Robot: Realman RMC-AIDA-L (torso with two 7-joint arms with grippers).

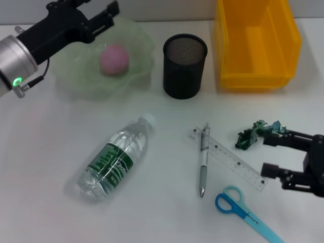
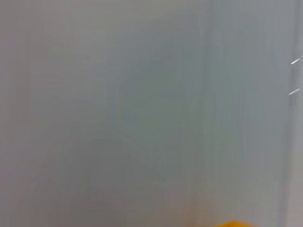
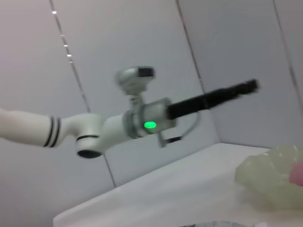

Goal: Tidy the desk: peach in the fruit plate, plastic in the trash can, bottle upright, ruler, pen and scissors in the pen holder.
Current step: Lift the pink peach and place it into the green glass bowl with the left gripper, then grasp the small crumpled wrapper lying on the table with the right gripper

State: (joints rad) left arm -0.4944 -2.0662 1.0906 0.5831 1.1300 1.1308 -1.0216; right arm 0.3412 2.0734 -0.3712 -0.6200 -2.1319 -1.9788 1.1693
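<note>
Left hand [image 1: 96,17] is hovering spread over the pale green wavy fruit plate [image 1: 136,50], far left, where the pink peach [image 1: 114,59] is sitting. Right hand [image 1: 271,154] is hovering spread over the white table [image 1: 40,152], near right, just beside the crumpled green plastic [image 1: 250,135].

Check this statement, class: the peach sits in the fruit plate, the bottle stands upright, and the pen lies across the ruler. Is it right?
One detail is wrong. The head view shows the bottle lying on its side, not upright. The peach does sit in the fruit plate, and the pen does lie across the ruler.
</note>
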